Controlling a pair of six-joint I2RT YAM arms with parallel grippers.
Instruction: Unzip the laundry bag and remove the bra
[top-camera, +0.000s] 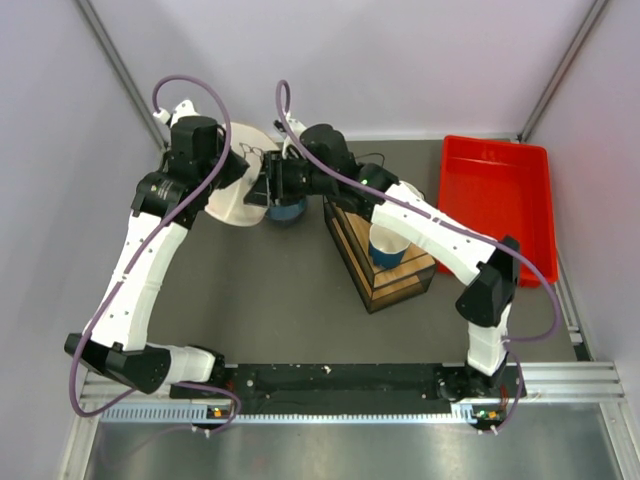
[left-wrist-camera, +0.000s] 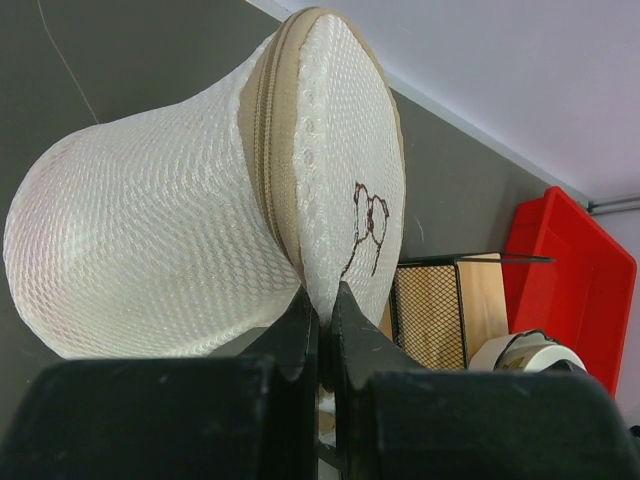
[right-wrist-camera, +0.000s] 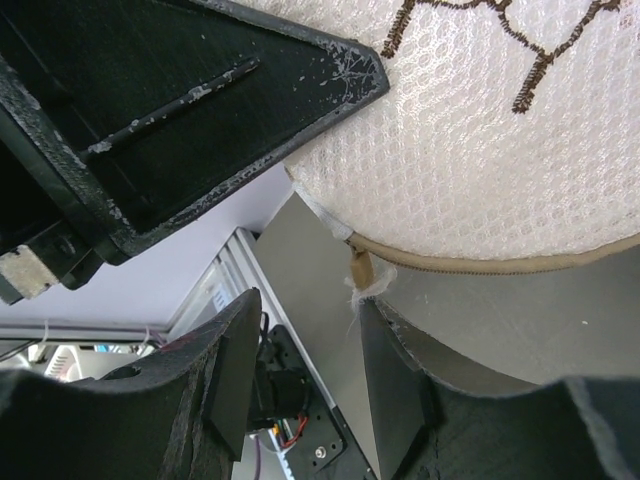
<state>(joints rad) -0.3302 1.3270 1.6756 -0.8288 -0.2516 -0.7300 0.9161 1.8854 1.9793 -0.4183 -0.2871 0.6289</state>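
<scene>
Overhead, a dark grey tabletop (top-camera: 300, 290) fills the floor of a booth with plain pale walls (top-camera: 400, 60). A red plastic tray (top-camera: 495, 200) sits at the upper right and a black wire basket with a wooden base (top-camera: 395, 280) stands near the centre. The white translucent mesh laundry bag (top-camera: 232, 205) lies in the upper left of centre, between both wrists.

In the left wrist view the cylinder lies on its side, its long axis running from lower left to upper right. The stiff round end with the small black line drawing (left-wrist-camera: 365, 225) faces right, ringed by a beige zipper (left-wrist-camera: 268, 150). The left gripper (left-wrist-camera: 322, 305) is pressed together, pinching that end's lower rim. The right gripper (right-wrist-camera: 300, 380) is spread apart just below the beige zip pull tab (right-wrist-camera: 358, 270), not touching it.
</scene>
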